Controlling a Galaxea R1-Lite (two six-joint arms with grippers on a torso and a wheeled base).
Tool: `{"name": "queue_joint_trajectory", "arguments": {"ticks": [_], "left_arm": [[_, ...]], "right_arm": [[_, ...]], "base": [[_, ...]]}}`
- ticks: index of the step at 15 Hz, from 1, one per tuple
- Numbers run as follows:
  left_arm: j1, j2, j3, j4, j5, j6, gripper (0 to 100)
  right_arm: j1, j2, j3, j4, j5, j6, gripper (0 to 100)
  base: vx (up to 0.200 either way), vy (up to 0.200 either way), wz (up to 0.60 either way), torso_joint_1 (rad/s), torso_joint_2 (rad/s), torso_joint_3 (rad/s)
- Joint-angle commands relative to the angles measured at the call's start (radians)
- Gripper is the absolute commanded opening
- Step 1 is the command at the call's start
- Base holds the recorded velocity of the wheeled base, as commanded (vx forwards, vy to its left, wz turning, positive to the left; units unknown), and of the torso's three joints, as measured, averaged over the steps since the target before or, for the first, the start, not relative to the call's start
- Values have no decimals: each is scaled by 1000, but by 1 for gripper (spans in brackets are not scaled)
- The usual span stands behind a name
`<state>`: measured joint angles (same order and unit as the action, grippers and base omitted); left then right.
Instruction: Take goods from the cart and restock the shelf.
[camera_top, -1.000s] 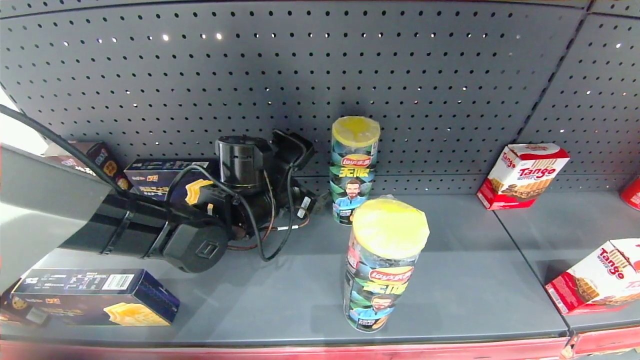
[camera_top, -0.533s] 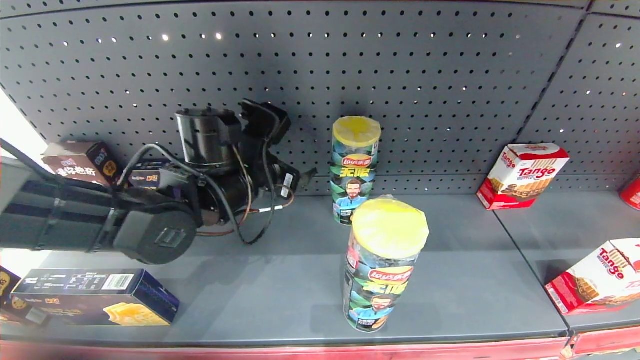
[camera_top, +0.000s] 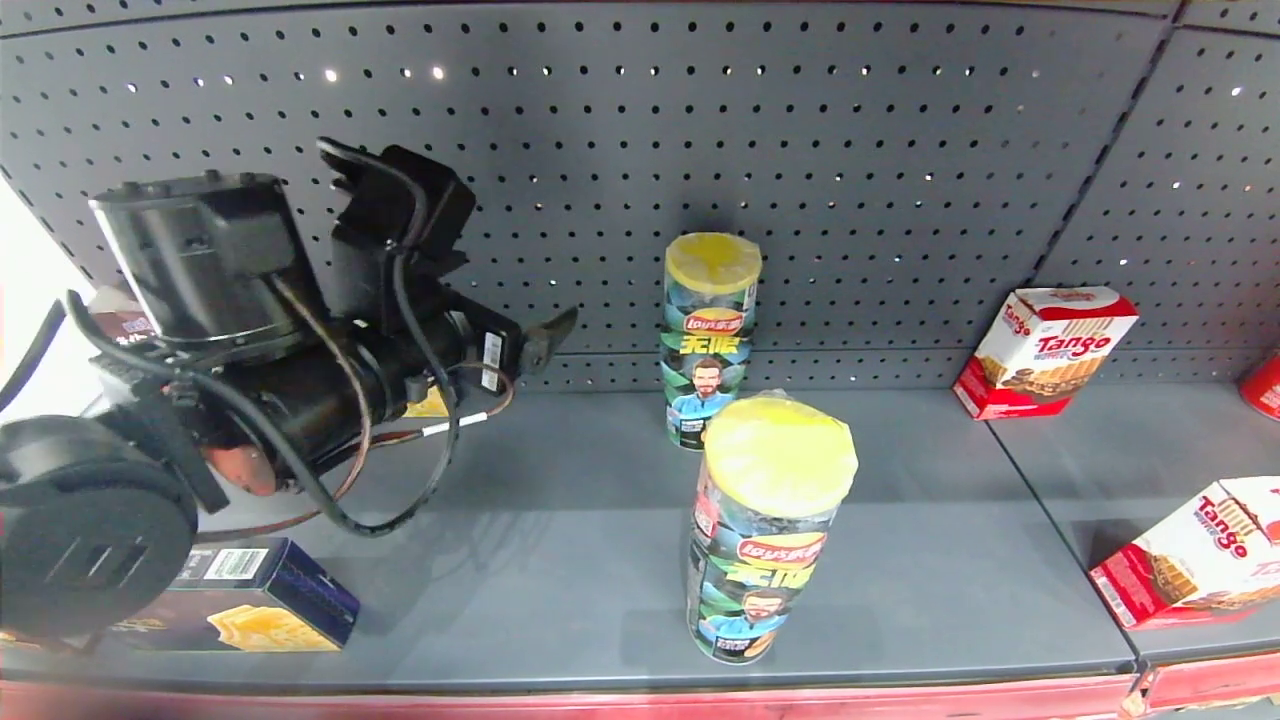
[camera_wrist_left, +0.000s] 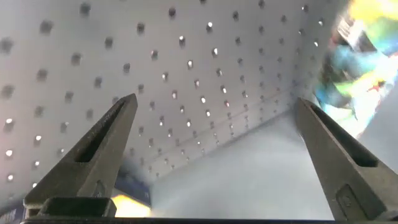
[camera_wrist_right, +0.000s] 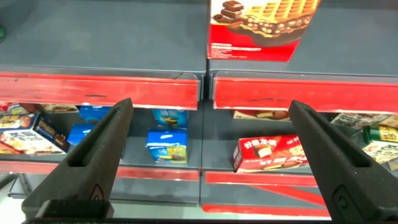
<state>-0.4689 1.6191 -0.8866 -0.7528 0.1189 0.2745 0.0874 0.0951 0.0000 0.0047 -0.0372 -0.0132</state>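
Left gripper (camera_wrist_left: 214, 101): fingers spread, empty; upright rear can (camera_top: 708, 340) stands apart, ahead of the tips. Right gripper (camera_wrist_right: 210, 102): spread, empty.

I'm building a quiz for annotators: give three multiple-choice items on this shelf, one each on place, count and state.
1. The wafer boxes stand where relative to the chip cans? A right; B left; C on top.
2. How many chip cans stand on the shelf? A one; B two; C four.
3. The left tool is: A open, empty; B shut on a can; C shut on a box.
Key: A, boxes sit to the right; B, one can behind the other; A, jaws apart, nothing between.
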Motion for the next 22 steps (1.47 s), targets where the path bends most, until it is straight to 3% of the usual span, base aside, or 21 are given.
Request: {"name": "queue_joint_trajectory", "arguments": {"ticks": [1, 3, 5, 6, 7, 9, 12, 15, 22], "left_arm": [[3, -90, 161, -128, -13, -17, 100], [1, -156, 255, -148, -28, -15, 100], [3, -196, 285, -145, -44, -17, 100], [9, -205, 284, -149, -50, -18, 100], [9, -205, 279, -148, -50, -14, 100], [9, -193, 239, -135, -42, -14, 100], [4, -131, 219, -145, 36, -1, 100], [12, -94, 196, -186, 34, -1, 100], [7, -70, 167, -192, 36, 2, 100]], "right_arm": [[0, 2, 0, 0, 2, -1, 100], [0, 0, 0, -5, -6, -8, 100], [0, 166, -273, -34, -3, 13, 100], [29, 388, -482, -17, 11, 59, 100], [48, 448, -523, -14, 14, 58, 100], [77, 603, -568, -31, 25, -4, 100], [209, 821, -575, -126, 48, -44, 100], [341, 983, -575, -236, 31, -44, 100], [532, 1129, -591, -247, 14, -45, 100]], "base": [[0, 0, 0, 0, 0, 0], [0, 0, 0, 0, 0, 0], [0, 0, 0, 0, 0, 0], [0, 0, 0, 0, 0, 0], [0, 0, 0, 0, 0, 0], [0, 0, 0, 0, 0, 0], [0, 0, 0, 0, 0, 0], [0, 0, 0, 0, 0, 0], [0, 0, 0, 0, 0, 0]]}}
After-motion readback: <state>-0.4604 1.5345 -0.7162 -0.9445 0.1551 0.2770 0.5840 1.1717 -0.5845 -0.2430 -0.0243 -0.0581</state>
